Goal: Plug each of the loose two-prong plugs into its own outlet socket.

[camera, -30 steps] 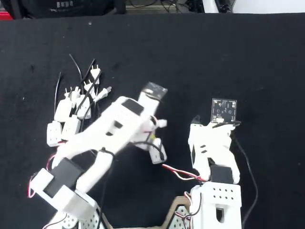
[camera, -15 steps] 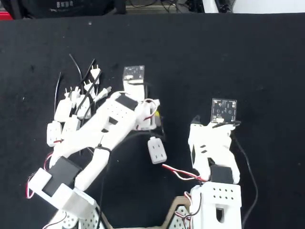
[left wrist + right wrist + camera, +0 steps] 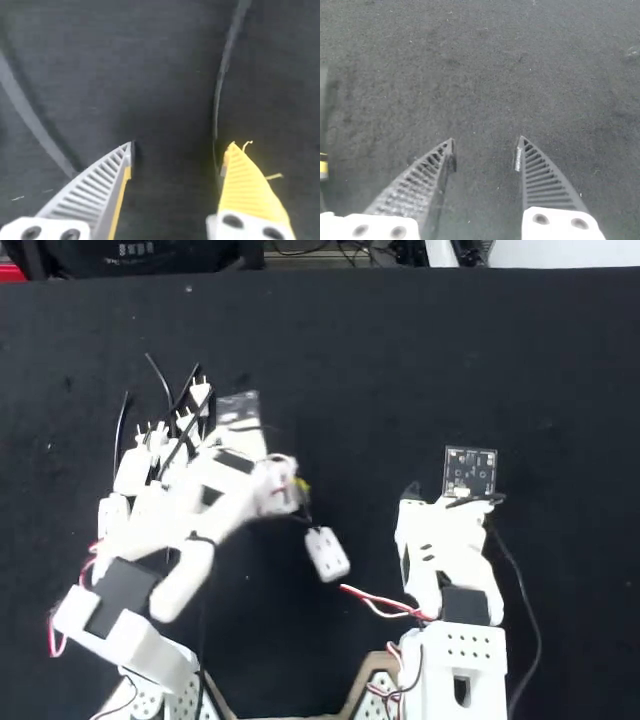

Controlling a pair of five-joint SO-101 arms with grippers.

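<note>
Nearest, at six o'clock on the black cloth [image 3: 420,350], stand the two arm bases; the right arm [image 3: 445,550] is folded over its own base at about five o'clock; the right gripper [image 3: 485,147] hangs over bare cloth, jaws partly open with nothing between them; a little farther in, near the middle of the table, a lone white socket block [image 3: 327,553] lies flat, slotted face up, apart from both grippers; the left arm [image 3: 190,525] slants from seven o'clock towards ten; the left gripper [image 3: 177,150], one finger faced in yellow, is spread open low over the cloth and grips nothing; a thin dark line [image 3: 220,85] runs just beside the yellow finger, probably a plug's cable, though the view is too soft to be sure; farthest, at ten o'clock, the loose two-prong plugs [image 3: 186,422] lie tangled with their black cables; white socket blocks [image 3: 128,472] sit just beside them towards nine o'clock, partly under the arm.
</note>
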